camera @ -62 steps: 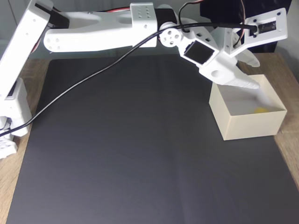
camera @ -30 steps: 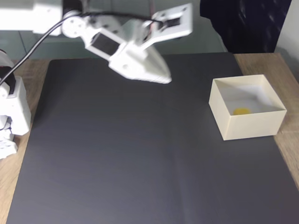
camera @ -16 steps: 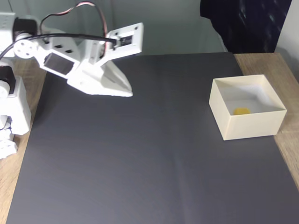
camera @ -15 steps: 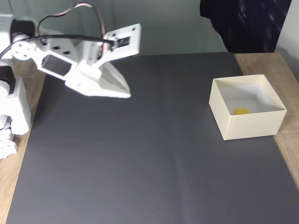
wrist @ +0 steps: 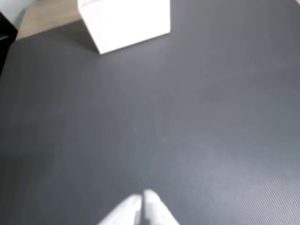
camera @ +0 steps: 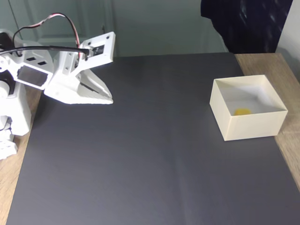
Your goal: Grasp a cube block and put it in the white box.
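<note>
The cube block (camera: 242, 112) lies inside the white box (camera: 248, 127) at right; the hand (camera: 108, 100), fingers together, hangs at upper left.

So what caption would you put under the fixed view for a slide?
Yellow cube lies in the white box at right; the tool, shut and empty, hangs over the black mat at left.

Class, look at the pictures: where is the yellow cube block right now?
In the fixed view, the cube block lies inside the white box at the right edge of the black mat, far from the end effector on the left.
</note>
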Controlling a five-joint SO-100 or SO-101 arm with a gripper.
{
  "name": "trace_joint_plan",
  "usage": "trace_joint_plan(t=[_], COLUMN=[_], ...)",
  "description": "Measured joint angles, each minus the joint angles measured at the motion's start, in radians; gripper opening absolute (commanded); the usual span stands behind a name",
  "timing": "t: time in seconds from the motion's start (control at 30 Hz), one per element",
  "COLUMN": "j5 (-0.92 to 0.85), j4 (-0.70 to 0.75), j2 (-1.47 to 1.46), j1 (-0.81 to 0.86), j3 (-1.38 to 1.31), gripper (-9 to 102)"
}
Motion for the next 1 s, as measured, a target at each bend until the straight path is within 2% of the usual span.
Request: trace_joint_plan(t=[0.13,0.77,1.0], j5=[-0.002,-0.129,-0.249], j4=[0.026,0.391,0.439], j2=[0.009,0.012,0.012], j1=[0.000,0.038,0.040], j3=[0.031,0.091,0.091], gripper=[0,0,1])
